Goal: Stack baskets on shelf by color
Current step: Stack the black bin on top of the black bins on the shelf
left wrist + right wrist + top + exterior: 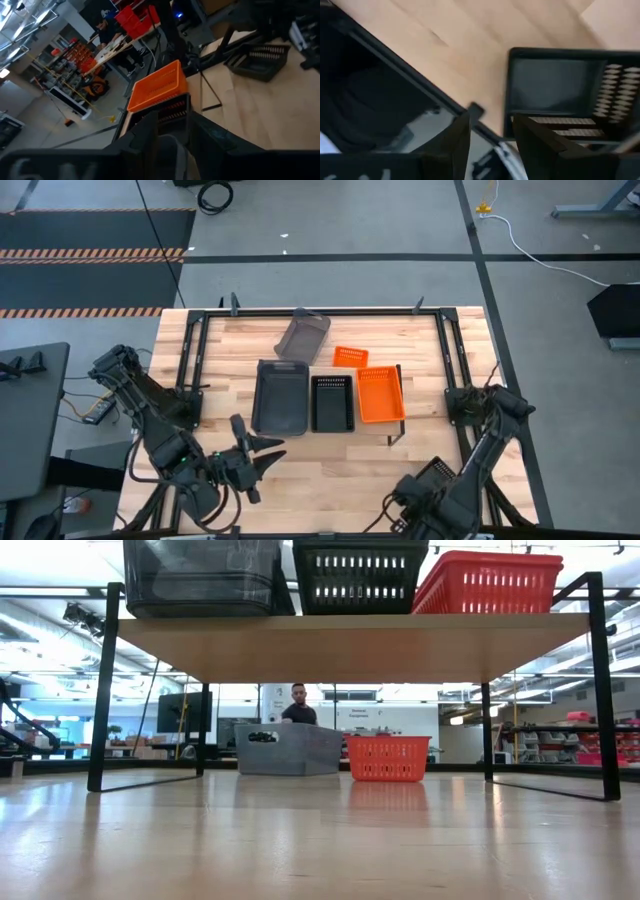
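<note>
Grey concrete floor (330, 275) with black tape lines, striped mats (90, 230), bright workshop shelving (560, 740) behind.

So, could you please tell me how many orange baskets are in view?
2 visible: one orange basket on the shelf at its right end, a smaller one on the table behind the shelf. More may be nested inside, hidden.

Two dark, matte-black jointed arms are seen. The left gripper (262, 455) is formed of two slim black fingers. Thin cables are routed along the joints.
</note>
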### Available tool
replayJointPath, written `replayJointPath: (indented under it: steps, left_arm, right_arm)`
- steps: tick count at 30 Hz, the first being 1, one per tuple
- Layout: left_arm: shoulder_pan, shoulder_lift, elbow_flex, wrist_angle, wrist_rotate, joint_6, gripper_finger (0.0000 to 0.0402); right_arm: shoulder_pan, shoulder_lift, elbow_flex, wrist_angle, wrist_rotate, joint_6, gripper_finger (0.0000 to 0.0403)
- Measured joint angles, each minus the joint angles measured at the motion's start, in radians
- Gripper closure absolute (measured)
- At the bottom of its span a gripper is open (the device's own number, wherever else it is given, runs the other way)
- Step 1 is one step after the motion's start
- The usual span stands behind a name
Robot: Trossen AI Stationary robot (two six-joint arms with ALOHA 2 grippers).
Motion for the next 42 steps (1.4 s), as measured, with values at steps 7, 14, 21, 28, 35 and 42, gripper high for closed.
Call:
replayJointPath:
  steps: [7,14,21,28,35,42]
  left_arm:
    - [0.008,0.0,0.0,-0.033,0.0,0.0,0.0285]
    - [0.008,0.0,0.0,-0.048,0.0,0.0,0.0285]
    - [0.009,0.0,0.0,-0.048,0.0,-0.01,0.0285]
    - [0.008,0.0,0.0,-0.047,0.0,-0.018,0.0285]
    - [0.009,0.0,0.0,-0.046,0.0,-0.033,0.0285]
    - [0.009,0.0,0.0,-0.045,0.0,-0.034,0.0285]
  right_arm:
    - [0.006,0.0,-0.068,0.095,0.029,0.069,0.0245]
    - [-0.017,0.0,-0.149,0.105,-0.041,0.066,0.0245]
    - [-0.024,0.0,-0.173,0.166,-0.022,0.015,0.0245]
    - [-0.025,0.0,-0.261,0.188,-0.102,-0.011,0.0245]
    - [-0.028,0.0,-0.32,0.22,-0.13,-0.039,0.0245]
    - [-0.036,0.0,-0.32,0.248,-0.119,-0.09,0.0245]
